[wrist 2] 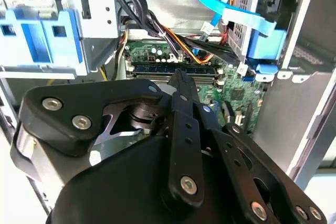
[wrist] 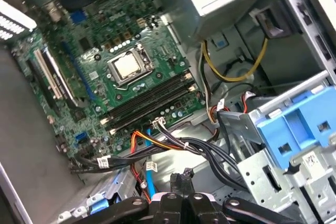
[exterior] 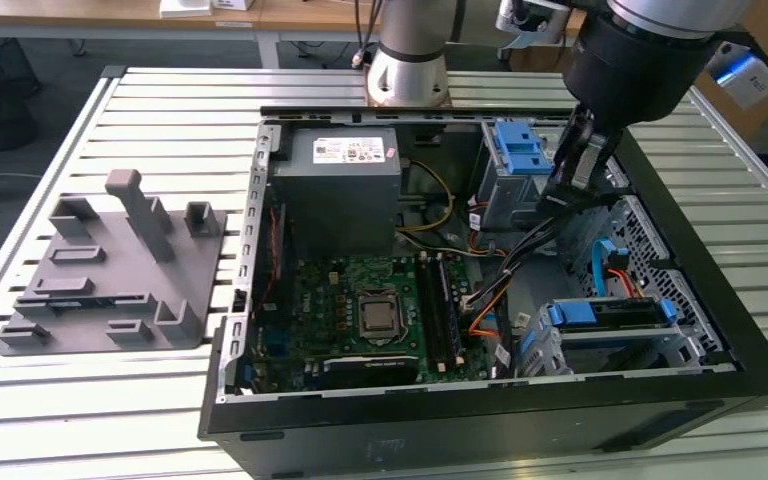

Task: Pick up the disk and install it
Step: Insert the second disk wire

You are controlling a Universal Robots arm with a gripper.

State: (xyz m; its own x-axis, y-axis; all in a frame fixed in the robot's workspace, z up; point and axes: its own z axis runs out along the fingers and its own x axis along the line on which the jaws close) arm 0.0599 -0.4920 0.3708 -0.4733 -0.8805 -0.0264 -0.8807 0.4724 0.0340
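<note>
The disk is sitting in the drive bay at the lower right of the exterior view, inside the open computer case. Its blue bracket is facing up and lying level with the bay's metal walls. To me it looks slotted in rather than waiting loose somewhere, though I can't tell if it's fully clicked home.

The tool is hanging nose-down inside the case, up and to the left of the disk in that view, well apart from it. Its fingers are pinched together with nothing between them, and both wrist views show the same thing.

It's crowded in there. A black cable bundle is running right under the tool, and a blue data cable is looping just above the disk. The grey cage with the blue latch is standing beside the tool. The power supply box and motherboard are taking up the frame's middle. A grey fixture is sitting off left on the desk.
</note>
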